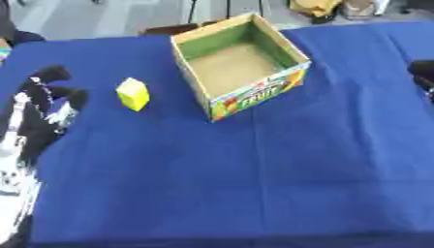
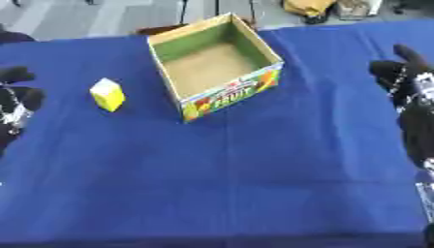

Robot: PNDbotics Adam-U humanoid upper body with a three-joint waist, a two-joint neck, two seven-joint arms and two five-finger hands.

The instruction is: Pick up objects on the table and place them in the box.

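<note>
Showing only rightward (right eye view): right hand [image 2: 405, 80].

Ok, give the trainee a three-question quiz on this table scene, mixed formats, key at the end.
1. True or false: the yellow block already lies inside the cardboard box.
2. Which robot hand is nearer the yellow block? A) left robot hand B) right robot hand
3. Fill in: the table is covered by a ___ cloth.

Key: 1 false, it stands on the cloth left of the box; 2 A; 3 blue.
</note>
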